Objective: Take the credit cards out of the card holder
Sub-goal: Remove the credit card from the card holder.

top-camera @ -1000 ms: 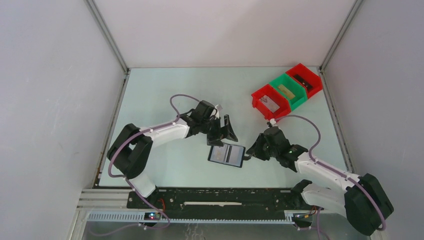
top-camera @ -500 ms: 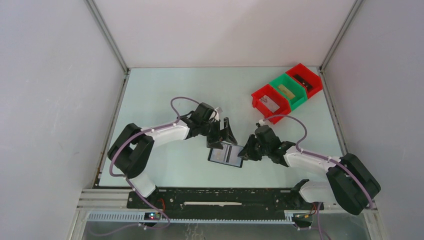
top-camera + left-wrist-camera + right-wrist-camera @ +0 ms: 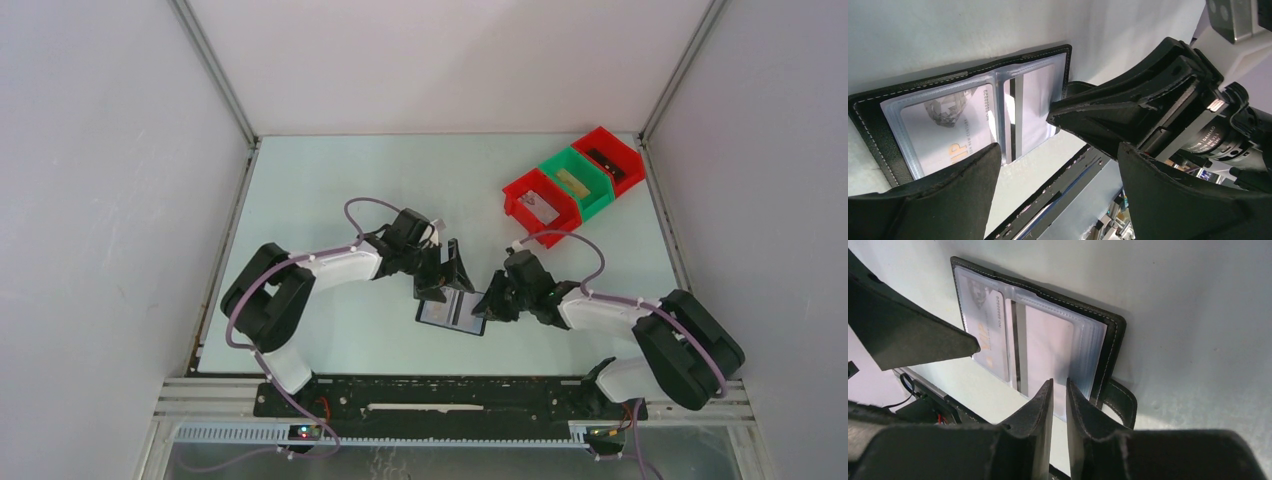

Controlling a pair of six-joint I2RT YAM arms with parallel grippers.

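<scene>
Card holder [image 3: 452,311] lies open flat on the table [image 3: 330,190], credit cards [image 3: 943,127] inside clear sleeves, left gripper [image 3: 447,284] spread wide at its 12 o'clock, right gripper [image 3: 486,304] nearly clenched at its 3 o'clock edge.

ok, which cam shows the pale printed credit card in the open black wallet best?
Left wrist: the pale printed credit card is close-up in the open black wallet, gold lettering visible. Right wrist: partly hidden by a black finger. Top external: just a small pale patch.
</scene>
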